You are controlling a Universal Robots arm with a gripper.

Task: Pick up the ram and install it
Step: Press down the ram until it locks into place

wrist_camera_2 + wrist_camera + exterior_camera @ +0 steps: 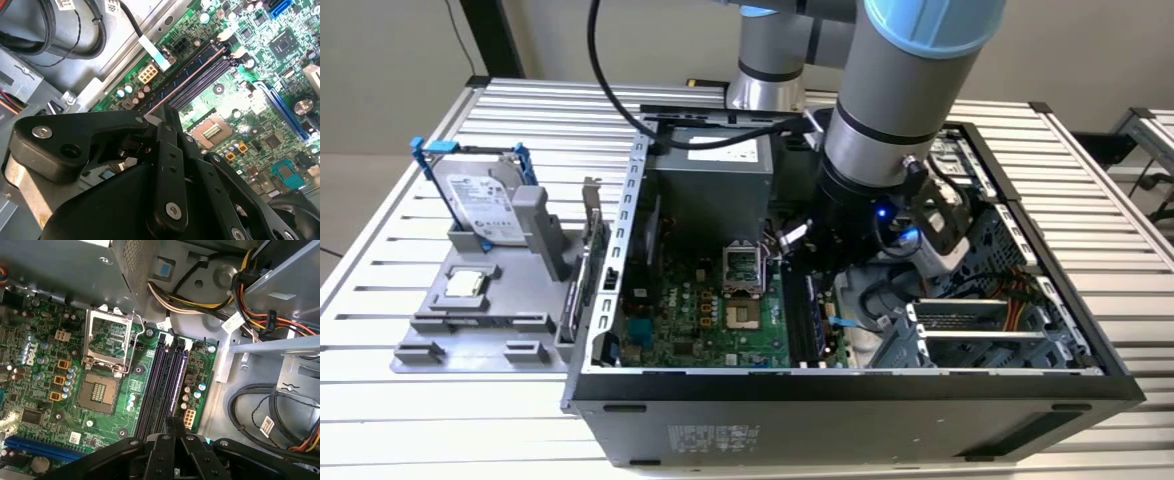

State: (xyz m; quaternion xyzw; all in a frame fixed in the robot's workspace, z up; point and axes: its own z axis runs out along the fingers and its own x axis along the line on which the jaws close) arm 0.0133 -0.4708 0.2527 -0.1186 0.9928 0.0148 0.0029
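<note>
The ram [192, 75] is a long thin stick standing on edge in one of the black motherboard slots [159, 385], its top edge showing as a pale line. In the first wrist view the ram [174, 380] sits on the side of the slot bank nearer the cable bay. My gripper [167, 111] is down inside the open computer case [854, 385], its black fingers [165, 432] closed together over the ram's top edge near one end. In the exterior view the gripper [811, 270] hangs over the slots beside the empty processor socket [742, 262]. I cannot tell how deep the ram sits.
A grey fixture [480, 325] at the exterior view's left holds a silver hard drive [480, 205] in a blue frame and a small square processor chip [464, 285]. Cable bundles [260, 410] and a metal drive cage [987, 325] crowd the case beside the slots. The power supply [707, 185] stands behind.
</note>
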